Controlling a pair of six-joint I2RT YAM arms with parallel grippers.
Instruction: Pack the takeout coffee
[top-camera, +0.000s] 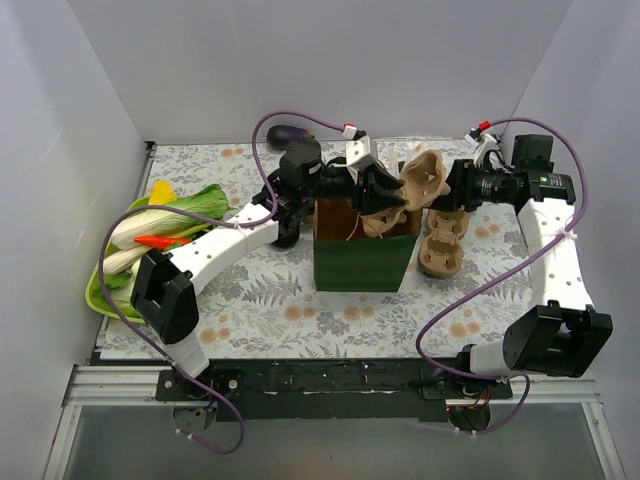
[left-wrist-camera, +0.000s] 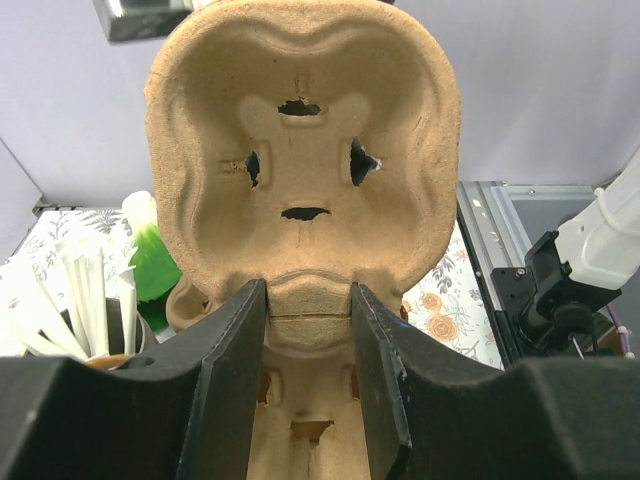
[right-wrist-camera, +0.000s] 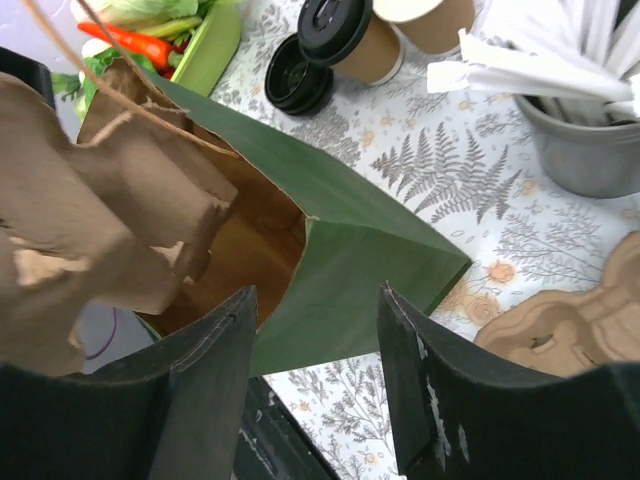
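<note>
Takeout coffee (right-wrist-camera: 350, 38): pictured at the upper centre of the right wrist view, stood on the fern-print table (right-wrist-camera: 420, 170) just beside a stack of loose black lids (right-wrist-camera: 298, 75).
Left gripper (left-wrist-camera: 307, 290): jaws clamped on a pulp cup carrier (left-wrist-camera: 300, 150), which is held at the mouth of the green paper bag (top-camera: 362, 262).
Right gripper (right-wrist-camera: 318, 295): jaws spread apart with nothing gripped, seen above the bag's side.

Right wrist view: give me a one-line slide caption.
Right gripper open above the green bag, a pulp cup carrier at its mouth; the lidded takeout coffee sits beyond, unpacked.
</note>
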